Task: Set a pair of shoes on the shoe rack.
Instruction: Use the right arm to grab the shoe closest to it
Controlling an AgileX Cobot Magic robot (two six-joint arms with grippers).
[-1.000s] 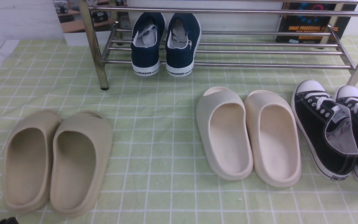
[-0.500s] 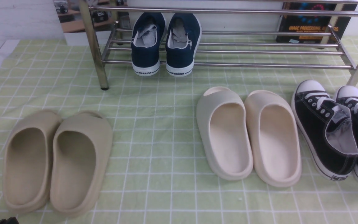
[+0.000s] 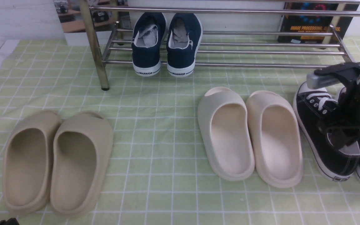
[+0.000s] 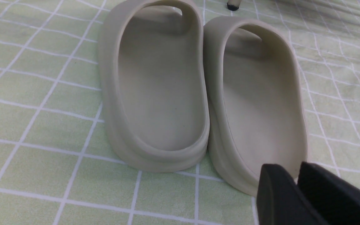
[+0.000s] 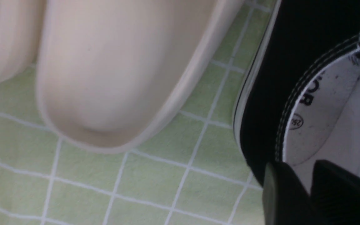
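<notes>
Over the 2 black sneakers (image 3: 316,125) at the right of the counter (image 3: 167,103), the right pincer (image 5: 305,170) hangs slightly parted and empty; whether the left pincer (image 4: 295,175) is parted cannot be told.

Canvas, black, matt, with smooth white-striped rubber soles: pair of shoes (image 3: 311,122), under the right gripper (image 5: 311,193) (itself matt black plastic, by its look). Foam, smooth, matt: cream slides (image 3: 248,134), just beside that gripper; beige slides (image 3: 55,162), well apart from it. Chrome metal, glossy: shoe rack (image 3: 230,65), beyond it. Woven fabric, matt, lightly creased: checked cloth (image 3: 155,125).
</notes>
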